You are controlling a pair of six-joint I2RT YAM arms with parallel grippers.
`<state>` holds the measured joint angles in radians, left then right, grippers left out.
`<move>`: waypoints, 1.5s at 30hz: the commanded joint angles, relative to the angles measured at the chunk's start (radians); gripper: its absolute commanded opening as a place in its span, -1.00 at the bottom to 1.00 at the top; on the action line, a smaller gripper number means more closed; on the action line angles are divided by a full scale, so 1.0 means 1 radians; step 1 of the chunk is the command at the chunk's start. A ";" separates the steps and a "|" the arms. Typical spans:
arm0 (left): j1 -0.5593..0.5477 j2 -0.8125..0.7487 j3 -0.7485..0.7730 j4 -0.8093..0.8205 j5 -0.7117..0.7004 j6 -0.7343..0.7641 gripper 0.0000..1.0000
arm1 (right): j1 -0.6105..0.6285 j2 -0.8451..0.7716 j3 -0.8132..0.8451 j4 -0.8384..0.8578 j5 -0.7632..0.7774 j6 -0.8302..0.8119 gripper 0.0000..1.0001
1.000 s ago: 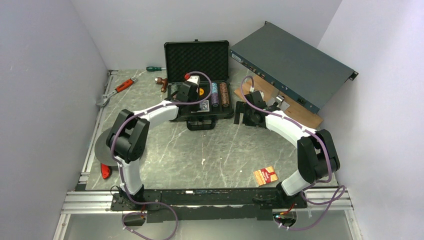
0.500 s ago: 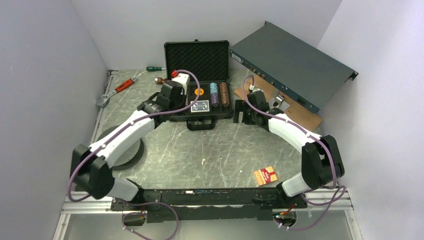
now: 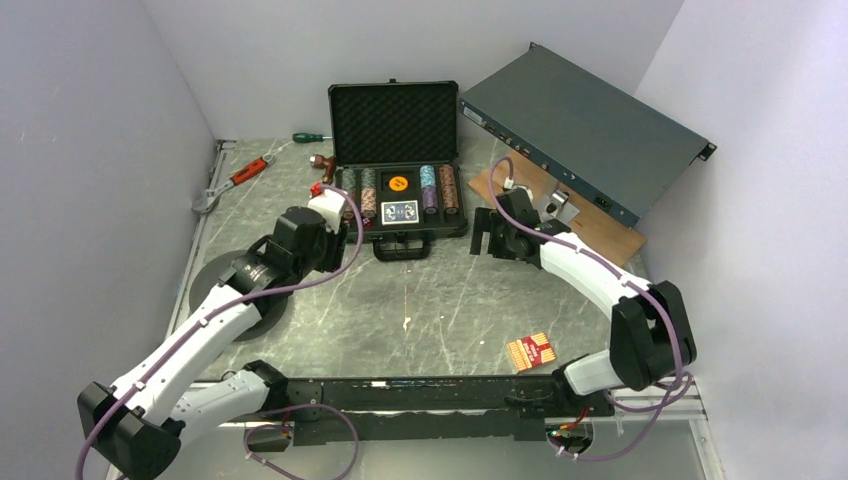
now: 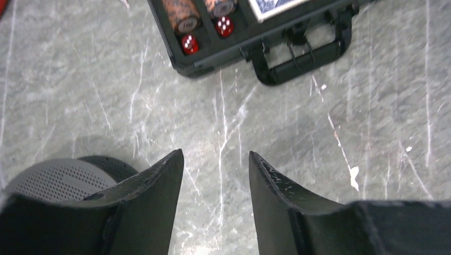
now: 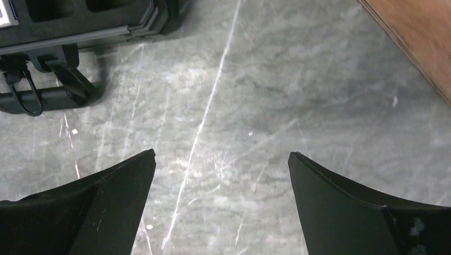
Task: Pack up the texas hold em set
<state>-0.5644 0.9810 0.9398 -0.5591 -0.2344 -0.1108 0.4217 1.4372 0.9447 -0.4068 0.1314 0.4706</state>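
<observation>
The black case (image 3: 455,228) lies open at the back of the table with its foam lid (image 3: 393,122) upright. Inside it are striped chip stacks (image 3: 360,190) on the left, more chip stacks (image 3: 440,188) on the right, and a blue card deck (image 3: 399,211). Two red dice (image 4: 224,25) sit in slots by the front wall, near the handle (image 4: 303,56). My left gripper (image 3: 322,238) hangs over bare table just left of the case's front corner. In the wrist view the left gripper (image 4: 215,154) is open and holds nothing. My right gripper (image 3: 482,235) is off the case's right end, and the right gripper (image 5: 221,154) is wide open and holds nothing.
A long grey-green rack box (image 3: 580,130) leans at the back right over a wooden board (image 3: 590,225). A grey perforated disc (image 4: 58,178) lies under my left arm. A red-handled wrench (image 3: 235,180) and a screwdriver (image 3: 312,137) lie at the back left. A red-and-yellow packet (image 3: 531,350) lies front right.
My left arm has drawn back from over the case to the front left, and its gripper has opened. The left chip stacks now show. The right arm has barely moved.
</observation>
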 commanded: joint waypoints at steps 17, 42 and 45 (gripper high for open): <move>0.003 -0.173 -0.074 0.016 -0.088 0.035 0.87 | 0.173 -0.288 -0.112 -0.619 0.266 0.741 1.00; 0.003 -0.197 -0.086 0.026 -0.060 0.049 0.82 | 0.195 -0.601 -0.417 -0.781 0.138 1.229 1.00; 0.003 -0.195 -0.085 0.027 -0.061 0.051 0.82 | 0.195 -0.566 -0.418 -0.771 0.130 1.228 1.00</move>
<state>-0.5644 0.7944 0.8566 -0.5610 -0.2935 -0.0708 0.6125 0.8425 0.5480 -1.1252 0.2924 1.6547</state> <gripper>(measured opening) 0.912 0.994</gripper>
